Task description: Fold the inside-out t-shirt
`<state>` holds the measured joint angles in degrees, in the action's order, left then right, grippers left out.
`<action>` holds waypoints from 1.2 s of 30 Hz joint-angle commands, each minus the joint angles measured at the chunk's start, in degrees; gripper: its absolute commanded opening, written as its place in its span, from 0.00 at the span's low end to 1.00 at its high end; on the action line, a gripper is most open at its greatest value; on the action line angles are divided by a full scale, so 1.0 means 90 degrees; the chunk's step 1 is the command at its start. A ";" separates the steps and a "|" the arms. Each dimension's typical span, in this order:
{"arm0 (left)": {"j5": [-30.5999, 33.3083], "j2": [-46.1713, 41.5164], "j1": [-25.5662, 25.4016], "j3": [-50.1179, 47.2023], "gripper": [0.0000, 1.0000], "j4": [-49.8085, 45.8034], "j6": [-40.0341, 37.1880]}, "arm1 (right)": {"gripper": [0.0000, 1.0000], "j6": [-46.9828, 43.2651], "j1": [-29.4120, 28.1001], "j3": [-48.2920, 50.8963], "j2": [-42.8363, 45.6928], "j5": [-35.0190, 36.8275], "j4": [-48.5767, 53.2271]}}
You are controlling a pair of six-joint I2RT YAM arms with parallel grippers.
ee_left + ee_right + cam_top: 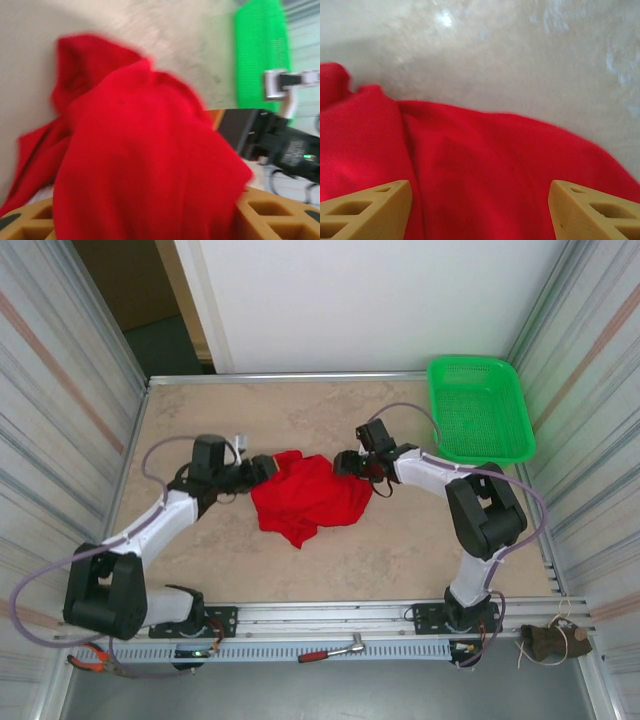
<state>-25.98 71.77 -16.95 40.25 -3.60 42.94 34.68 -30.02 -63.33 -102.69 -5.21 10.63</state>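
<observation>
**Q:** How do the jaws of the left gripper [262, 469] stand?

**A:** Apart. In the left wrist view its tan, lattice-cut plastic fingers [280, 215] sit at the two bottom corners. A thick fold of red cloth is heaped between and over them. The jaws are not pressed together on it, and whether any cloth is caught on a finger cannot be told.

**Q:** And the right gripper [348, 464]?

**A:** Also parted wide. The right wrist view shows one tan fingertip [367, 207] at each lower corner, with smooth red cloth spread below and between them. Nothing is pinched.

**Q:** Where is the garment?

**A:** The bright red soft cloth t-shirt [305, 495] lies crumpled near the middle of the beige, stone-patterned table [400, 540], between the two grippers. The left gripper meets its upper left edge and the right gripper its upper right edge. A narrow tail of cloth points toward the near edge of the table.

**Q:** What surrounds it?

**A:** A green plastic mesh basket [478, 410] stands in the far right corner, well apart from the shirt. The left wrist view, though blurred, shows the same basket beyond the cloth — and the right arm's black housing [272, 142] just beside the fold.
</observation>
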 commanded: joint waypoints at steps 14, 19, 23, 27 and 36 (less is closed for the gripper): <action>0.1073 0.1863 -0.0615 0.0704 0.23 0.0713 -0.0405 | 0.19 0.3525 -0.2104 0.2493 0.2001 0.2292 0.1601; 0.0531 0.2143 -0.0495 0.1813 0.03 0.0656 -0.1950 | 0.49 0.2970 -0.2227 0.1815 0.3417 0.3270 0.2586; -0.0078 0.1825 -0.0495 0.2331 0.01 0.0711 -0.2927 | 0.76 0.0750 -0.0997 0.0887 0.3775 0.2316 0.1922; -0.1038 0.1547 -0.0541 0.2560 0.00 0.0973 -0.3477 | 0.82 -0.1334 0.0330 0.0008 0.3250 -0.0515 0.0810; -0.2153 0.1293 -0.0649 0.2702 0.00 0.1076 -0.3609 | 0.83 -0.2575 0.0747 -0.1306 0.1854 -0.3696 0.0618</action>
<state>-39.48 85.06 -22.59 62.35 4.80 12.67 17.85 -22.35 -73.67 -83.79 -26.00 16.84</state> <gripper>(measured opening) 0.097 0.830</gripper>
